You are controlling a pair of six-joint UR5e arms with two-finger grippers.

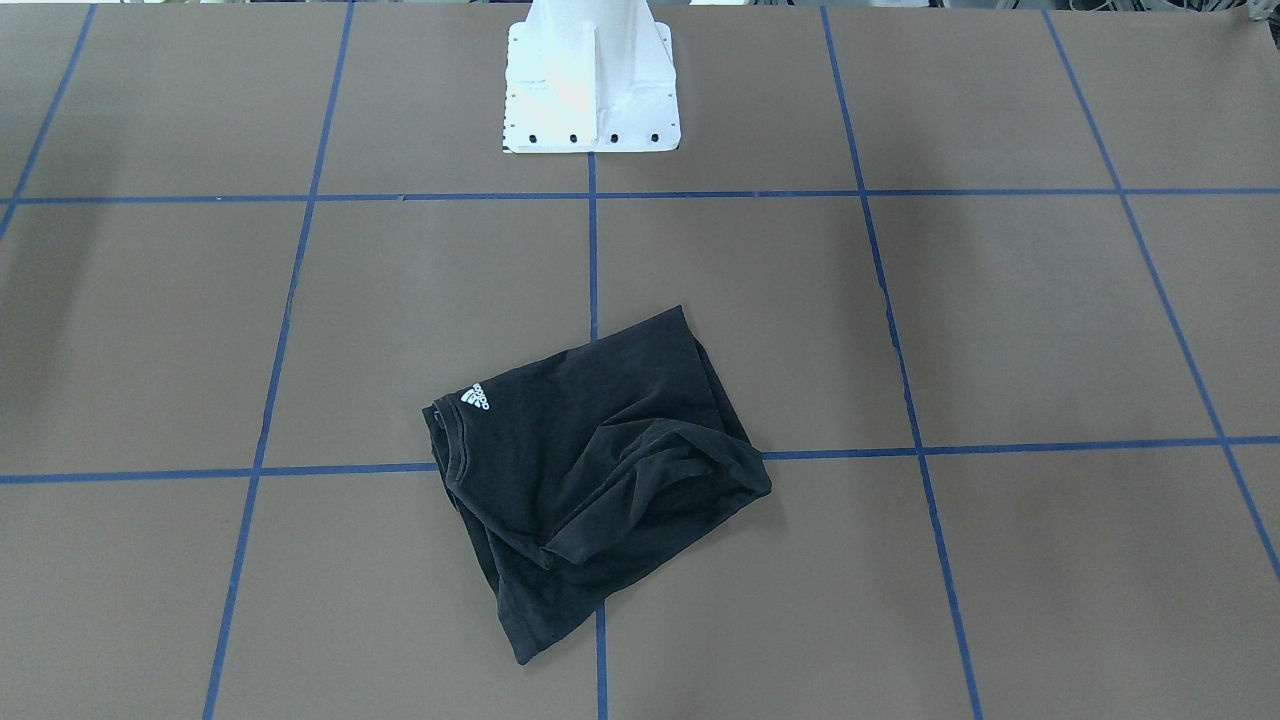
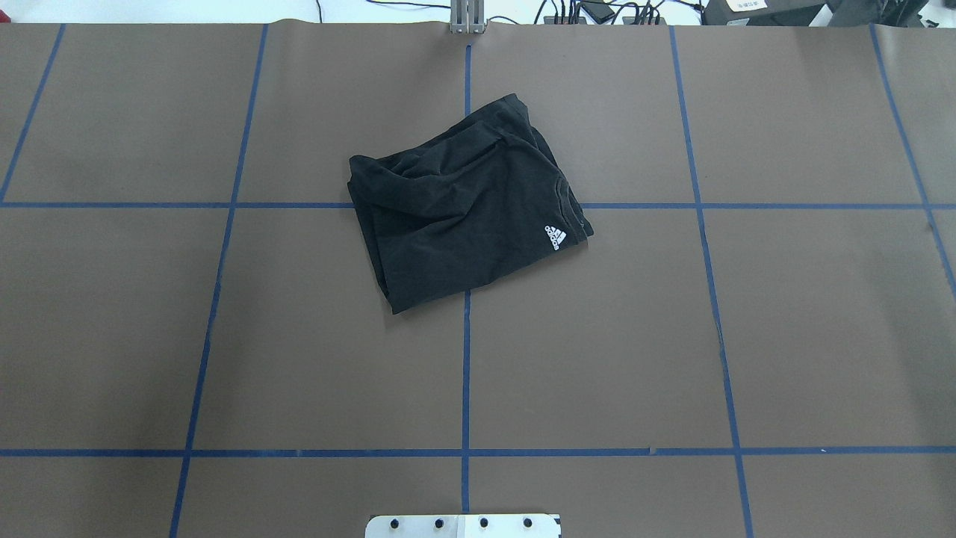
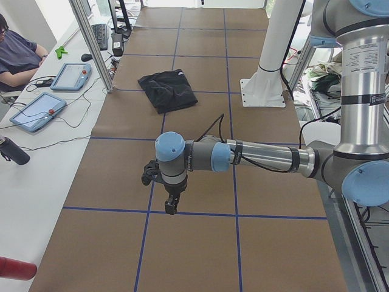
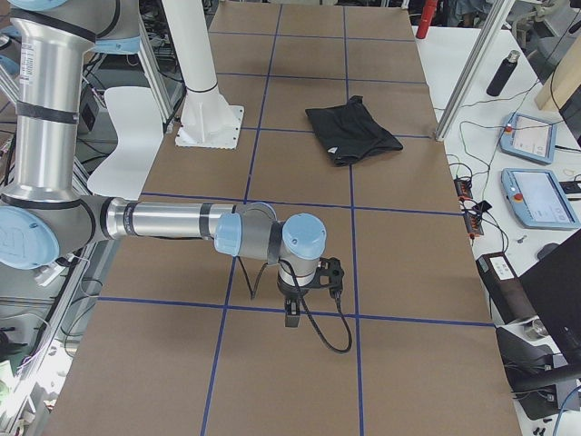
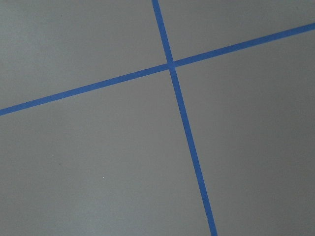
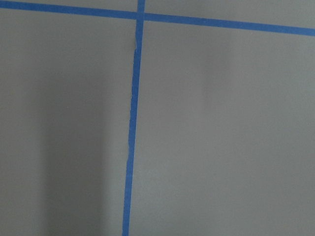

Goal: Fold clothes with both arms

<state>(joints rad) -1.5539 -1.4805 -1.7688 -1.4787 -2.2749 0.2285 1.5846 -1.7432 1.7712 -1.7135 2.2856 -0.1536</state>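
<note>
A brown surface [image 2: 784,336], gridded with blue tape lines [image 2: 465,359], spread beneath the left jaws. Beyond those jaws, off the surface's edge, stood a white bench [image 3: 36,176] bearing a blue-edged tablet [image 3: 36,111] and a keyboard [image 3: 101,35]

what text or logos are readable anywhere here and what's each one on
"adidas": white logo on the black T-shirt, by its collar, sideways in the overhead view.
Label on the left arm, on its upright tube: too small to read.
Screens of the tablets on the side bench: too small to read.
The table's blue tape bears no text.
</note>
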